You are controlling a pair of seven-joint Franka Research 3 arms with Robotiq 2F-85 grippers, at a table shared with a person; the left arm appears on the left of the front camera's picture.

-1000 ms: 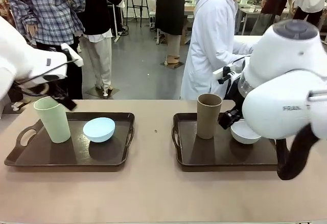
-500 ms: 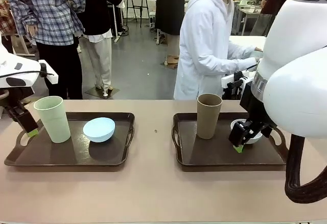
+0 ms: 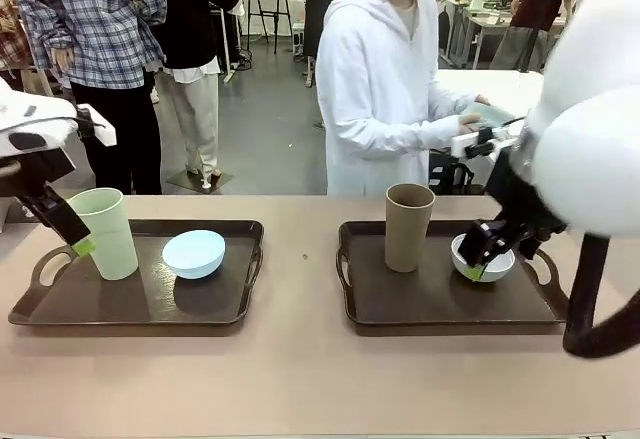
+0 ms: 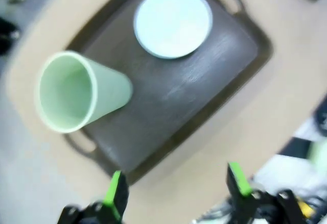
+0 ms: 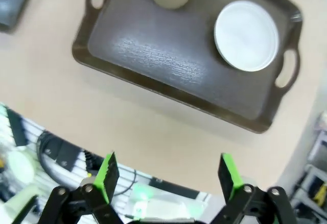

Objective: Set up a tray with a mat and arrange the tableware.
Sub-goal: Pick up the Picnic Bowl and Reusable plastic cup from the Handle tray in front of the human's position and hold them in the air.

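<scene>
- Front view has the left arm coming in from the left edge, with the left gripper (image 3: pixel 80 244) angled down by the left handle of the left tray (image 3: pixel 140 304).
- Its green pad overlaps the pale green tumbler (image 3: pixel 105 231) in this view; contact cannot be told.
- Left wrist view looks down on that tray, and the left gripper (image 4: pixel 176 188) has its fingers spread wide with nothing between them.
- On this tray, the pale green tumbler (image 4: pixel 76 91) stands at one end and the light blue bowl (image 4: pixel 172 21) sits apart from it.
- Bulky and white, the right arm bends down over the right tray (image 3: pixel 430 304), with the right gripper (image 3: pixel 480 259) in front of the white bowl (image 3: pixel 458 256).
- Right wrist view shows the right gripper (image 5: pixel 168 172) spread wide and empty, high above the table edge.
- Upright on the right tray, the brown tumbler (image 3: pixel 409 226) stands apart from the white bowl.
- Both dark trays lie side by side on a tan table (image 3: pixel 300 379).
- Behind the table, a person in a white coat (image 3: pixel 385 89) faces right, and others stand on the grey floor beyond.
</scene>
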